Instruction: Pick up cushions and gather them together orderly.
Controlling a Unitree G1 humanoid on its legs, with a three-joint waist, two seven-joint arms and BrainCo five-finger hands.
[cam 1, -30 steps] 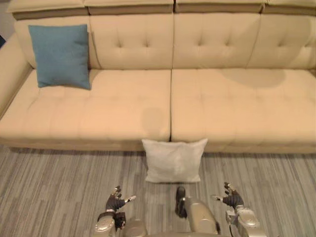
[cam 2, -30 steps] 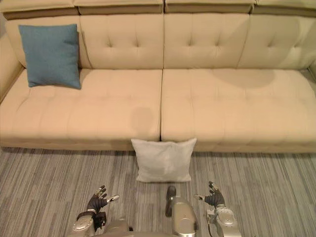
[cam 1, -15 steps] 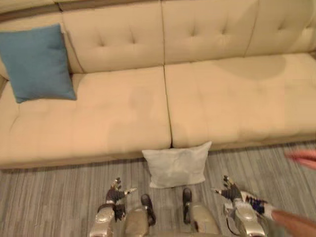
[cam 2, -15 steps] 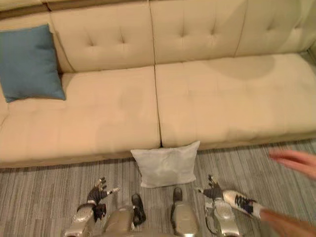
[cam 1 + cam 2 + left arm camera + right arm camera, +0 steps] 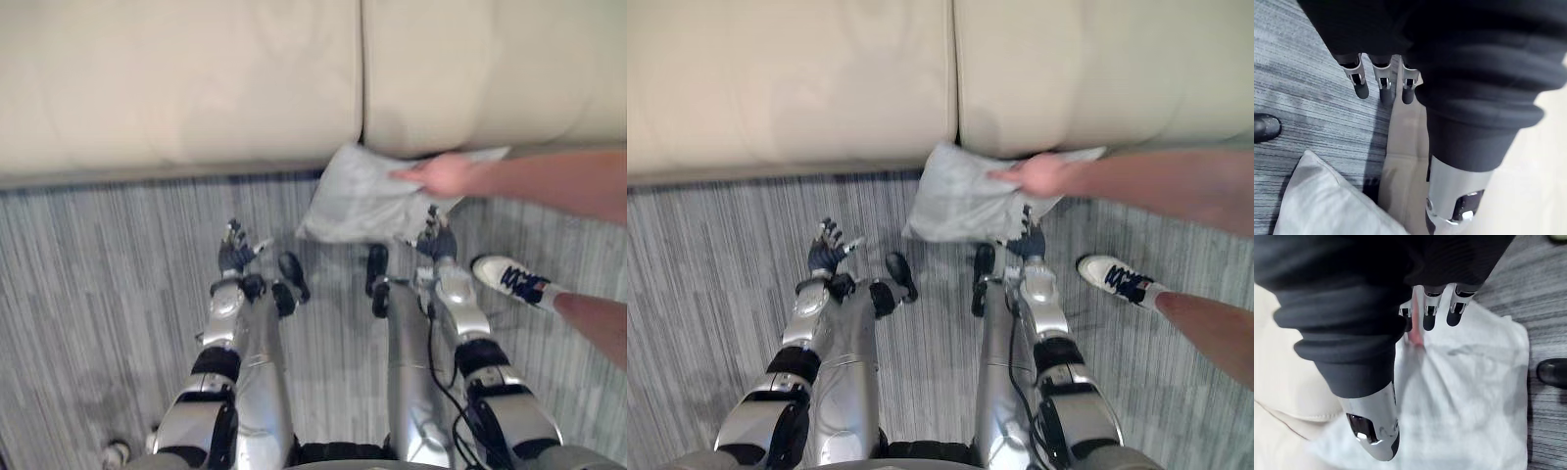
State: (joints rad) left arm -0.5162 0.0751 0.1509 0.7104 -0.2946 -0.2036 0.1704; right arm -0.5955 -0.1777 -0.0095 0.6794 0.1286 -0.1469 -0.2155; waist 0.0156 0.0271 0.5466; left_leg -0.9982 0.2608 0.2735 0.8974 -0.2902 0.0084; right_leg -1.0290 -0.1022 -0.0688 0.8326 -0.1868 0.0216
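A white cushion point(image 5: 358, 201) lies rumpled on the floor against the front of the beige sofa point(image 5: 196, 88). A person's hand point(image 5: 443, 176) reaches in from the right and grips the cushion's upper edge. My right hand point(image 5: 436, 241) hovers open just at the cushion's near edge, below the person's hand. In the right wrist view its straight fingers point(image 5: 1430, 316) point over the white cushion point(image 5: 1474, 396). My left hand point(image 5: 235, 253) is open above the carpet, left of the cushion. In the left wrist view, a corner of the cushion point(image 5: 1317, 200) shows past the left hand's fingers point(image 5: 1383, 84).
The person's bare arm point(image 5: 1156, 186) crosses above my right hand, and their white shoe point(image 5: 1115, 276) stands on the striped grey carpet point(image 5: 98, 294) to my right. The sofa's front edge runs across just beyond both hands.
The camera has tipped down, so the blue cushion and the sofa back have left the view. The person's hand has reached in and taken hold of the white cushion, rumpling it.
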